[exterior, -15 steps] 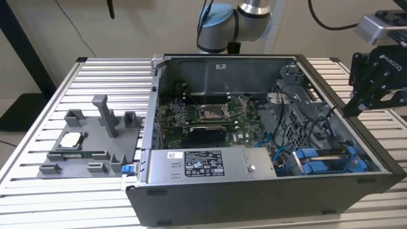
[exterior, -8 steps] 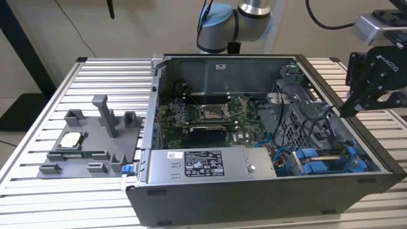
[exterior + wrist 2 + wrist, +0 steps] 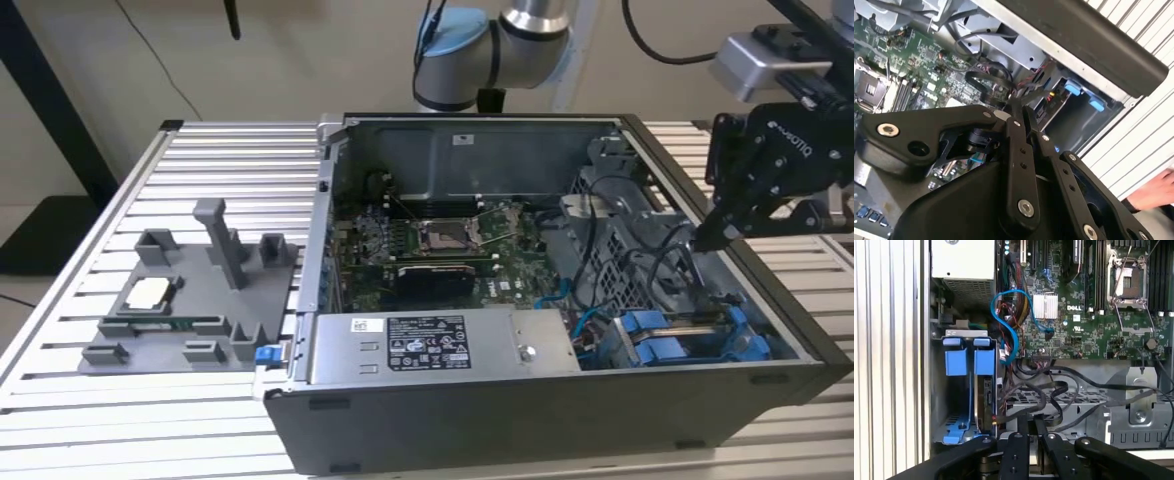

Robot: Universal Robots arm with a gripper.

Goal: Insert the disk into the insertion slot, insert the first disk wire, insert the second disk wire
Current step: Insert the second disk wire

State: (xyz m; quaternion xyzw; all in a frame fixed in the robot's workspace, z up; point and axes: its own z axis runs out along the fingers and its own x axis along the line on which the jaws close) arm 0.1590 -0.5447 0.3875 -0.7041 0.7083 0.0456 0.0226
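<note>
The open dark-grey computer case [image 3: 534,400] lies on its side on the slatted metal table [image 3: 80,400], and the arm's black linkage-fingered gripper [image 3: 710,236] hangs over the end of the case at the exterior view's right, tips dipping toward the tangle of black cables [image 3: 1054,395] above the drive bay. In both wrist views the fingers [image 3: 1019,112] look drawn narrow, nearly together, with a thin dark cable passing right at the tips; I would guess they pinch one of the disk wires, though I cannot tell for sure. The flat silver-grey disk in its bright blue plastic carrier [image 3: 985,390] already sits edge-on in the insertion slot, beside a second blue carrier [image 3: 956,365], blue end tabs [image 3: 667,335] showing. To my eye the disk is rigid and fairly heavy, best held by the plastic frame, not the label face; the wires are soft and springy, with small stiff plugs that are the sensible place to grip. A grey power supply box [image 3: 441,345] sits alongside, and a hand [image 3: 1154,192] rests at the table edge.
</note>
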